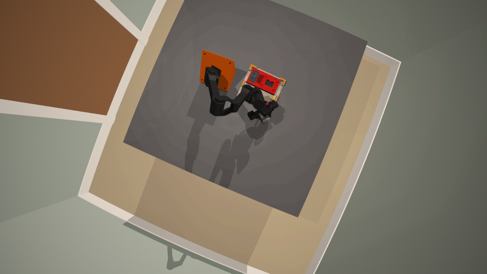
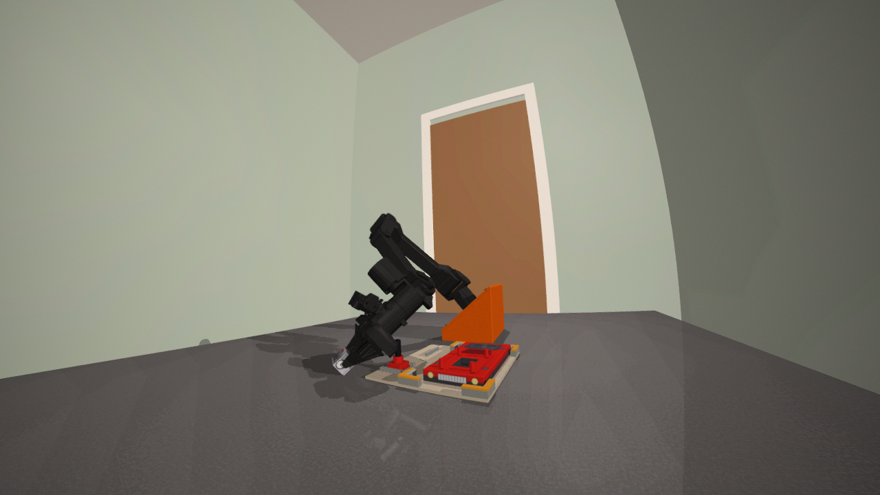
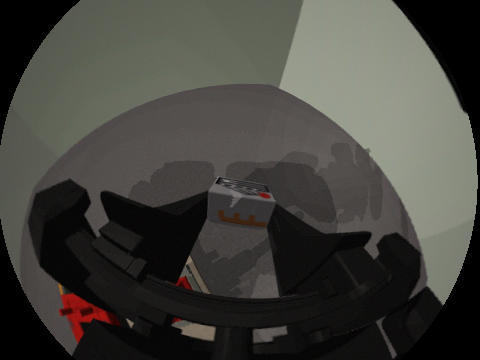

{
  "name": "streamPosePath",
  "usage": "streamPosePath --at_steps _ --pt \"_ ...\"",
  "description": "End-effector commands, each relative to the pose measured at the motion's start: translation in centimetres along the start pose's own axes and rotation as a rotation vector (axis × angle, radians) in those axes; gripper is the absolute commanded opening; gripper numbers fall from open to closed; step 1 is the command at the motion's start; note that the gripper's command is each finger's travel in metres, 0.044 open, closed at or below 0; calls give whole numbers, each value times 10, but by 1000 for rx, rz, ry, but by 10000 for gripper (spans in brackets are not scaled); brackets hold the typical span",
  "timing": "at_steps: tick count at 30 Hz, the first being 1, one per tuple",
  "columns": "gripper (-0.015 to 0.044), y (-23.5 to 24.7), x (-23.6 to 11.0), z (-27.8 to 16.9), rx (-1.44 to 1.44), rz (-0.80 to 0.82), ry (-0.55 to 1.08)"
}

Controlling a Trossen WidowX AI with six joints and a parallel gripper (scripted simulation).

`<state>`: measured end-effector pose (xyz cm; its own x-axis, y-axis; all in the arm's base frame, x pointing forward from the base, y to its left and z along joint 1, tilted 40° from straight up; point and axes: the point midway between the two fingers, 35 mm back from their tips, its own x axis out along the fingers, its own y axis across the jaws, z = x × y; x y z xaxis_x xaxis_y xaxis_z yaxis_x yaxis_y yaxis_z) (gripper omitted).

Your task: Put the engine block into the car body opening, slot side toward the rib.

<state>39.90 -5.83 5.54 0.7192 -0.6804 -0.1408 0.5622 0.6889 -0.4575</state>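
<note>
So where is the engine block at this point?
The engine block sits between the gripper fingertips, low over the dark floor just off the base plate's edge, beside the red car body, not in its opening.
</note>
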Motion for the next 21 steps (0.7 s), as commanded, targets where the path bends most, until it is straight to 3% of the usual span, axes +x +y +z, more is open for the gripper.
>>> streamPosePath --at_steps 1,5,12,21 --pt "341 0 0 0 -2 0 2" --pt "440 0 0 0 -2 0 2" --pt "440 0 -3 0 -6 0 6" --pt "440 1 -38 3 -12 2 13"
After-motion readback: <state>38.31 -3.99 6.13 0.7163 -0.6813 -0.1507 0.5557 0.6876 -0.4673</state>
